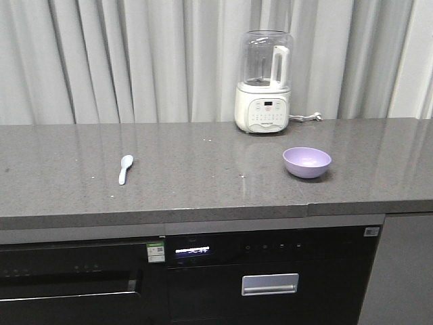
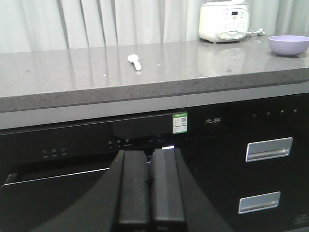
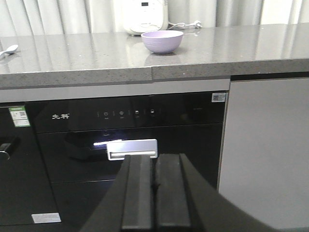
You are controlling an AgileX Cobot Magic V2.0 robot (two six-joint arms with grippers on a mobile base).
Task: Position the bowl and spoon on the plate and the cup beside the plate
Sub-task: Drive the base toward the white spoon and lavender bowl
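Observation:
A lavender bowl (image 1: 307, 162) stands upright on the grey counter (image 1: 203, 183), right of centre; it also shows as the bowl (image 2: 288, 45) and the bowl (image 3: 162, 40) in the wrist views. A pale blue spoon (image 1: 125, 168) lies on the counter's left part, seen too as the spoon (image 2: 134, 61) and the spoon (image 3: 8, 50). The plate and the cup are out of view. My left gripper (image 2: 150, 153) is shut and empty, low before the dark cabinet front. My right gripper (image 3: 154, 158) is shut and empty, below counter height. Neither gripper appears in the front view.
A white blender (image 1: 264, 81) with a clear jug stands at the counter's back, its cord trailing right. Under the counter are black appliance fronts with silver drawer handles (image 1: 270, 284). A grey cabinet panel (image 3: 268, 150) is at the right. Curtains hang behind.

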